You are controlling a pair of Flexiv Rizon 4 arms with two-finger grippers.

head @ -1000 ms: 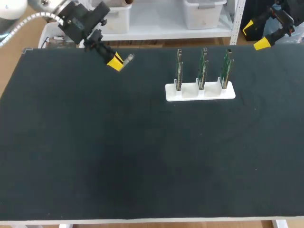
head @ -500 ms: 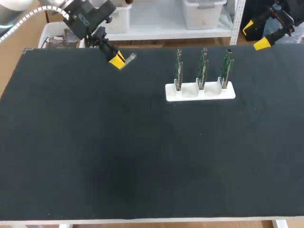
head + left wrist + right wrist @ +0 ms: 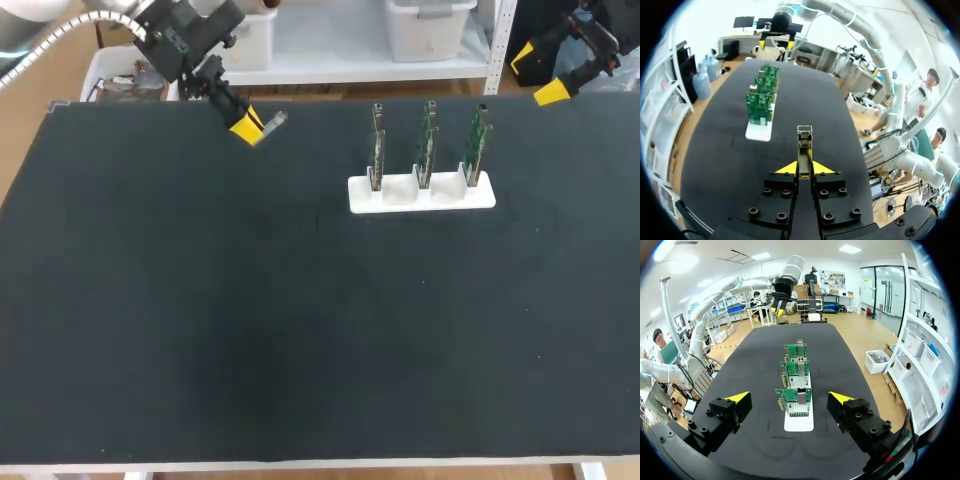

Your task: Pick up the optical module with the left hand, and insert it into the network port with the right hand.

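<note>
A matt, felt-like cloth finish is shown by the dark rectangular table (image 3: pixel 300 330). A glossy metal sheen is seen on the slim silvery optical module (image 3: pixel 804 145). The white slotted stand (image 3: pixel 421 195) looks like smooth plastic, its green circuit boards (image 3: pixel 425 145) slightly shiny.

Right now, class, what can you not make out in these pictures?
Head view: the ports on the three green circuit boards are too small, edge-on.
Left wrist view: the slim silver metal optical module's rear end hides between the left pincer's fingers.
Right wrist view: the front board covers the rear boards' lower parts.
</note>
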